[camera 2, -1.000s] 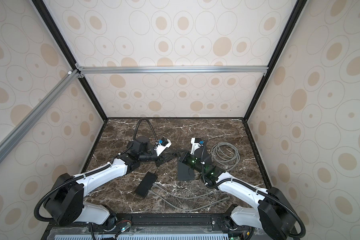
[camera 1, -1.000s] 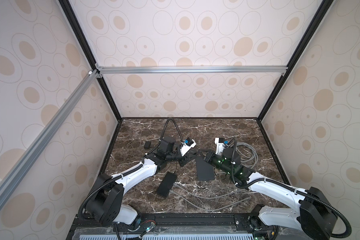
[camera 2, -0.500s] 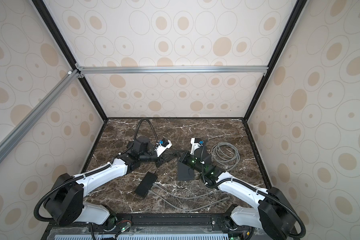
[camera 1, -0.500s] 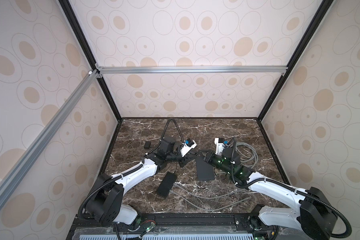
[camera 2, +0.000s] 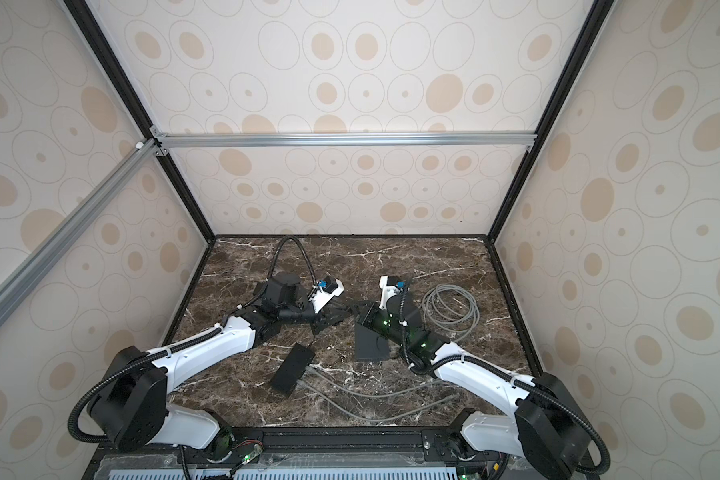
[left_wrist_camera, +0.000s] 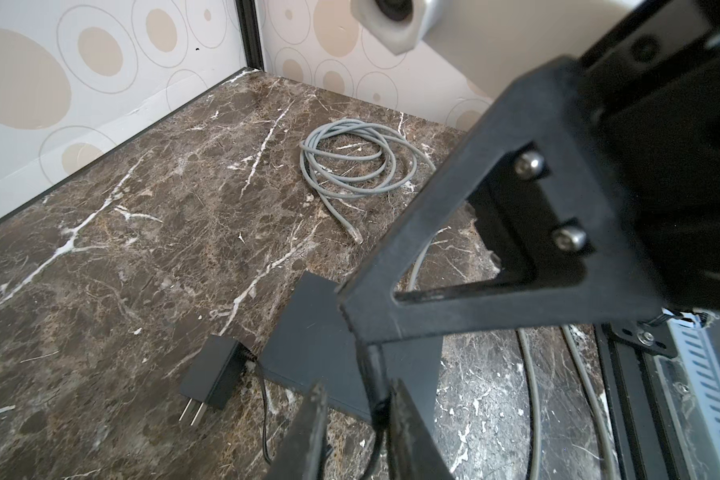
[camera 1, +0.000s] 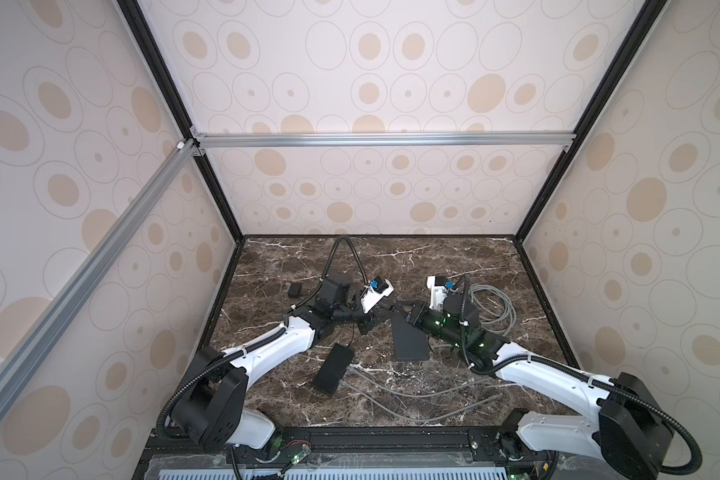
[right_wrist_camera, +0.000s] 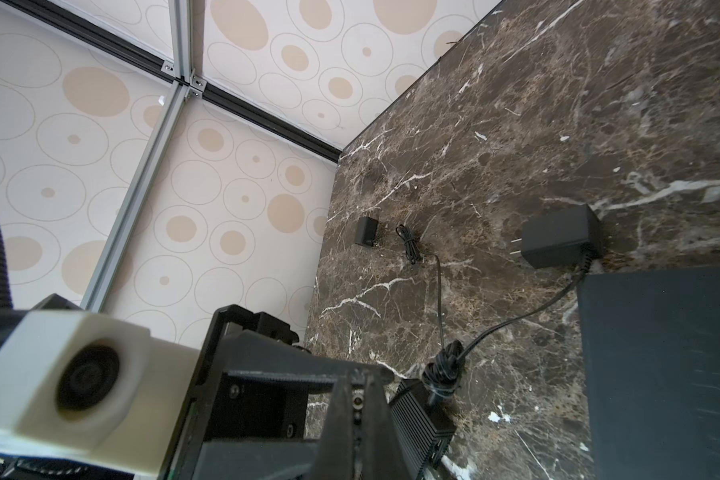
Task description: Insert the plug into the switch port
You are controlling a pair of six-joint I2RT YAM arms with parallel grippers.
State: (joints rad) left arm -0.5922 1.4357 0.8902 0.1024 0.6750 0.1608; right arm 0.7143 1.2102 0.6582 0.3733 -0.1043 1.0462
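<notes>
At 10 o'clock on the marble, a small adapter [camera 1: 296, 289] lies alone. Near the centre, my left gripper [left_wrist_camera: 358, 388] has its fingers a little apart. They flank the plug [left_wrist_camera: 378, 409] without clamping it. My right gripper [right_wrist_camera: 356, 395] is pinched together on that plug. The plug's thin cord trails toward 7 o'clock, to the black box [camera 1: 332, 370]. I cannot tell its long axis or which way its tip points. The switch [camera 1: 410, 345] lies flat just toward 5 o'clock, with the grey cable coil [camera 1: 491, 307] at 3.
</notes>
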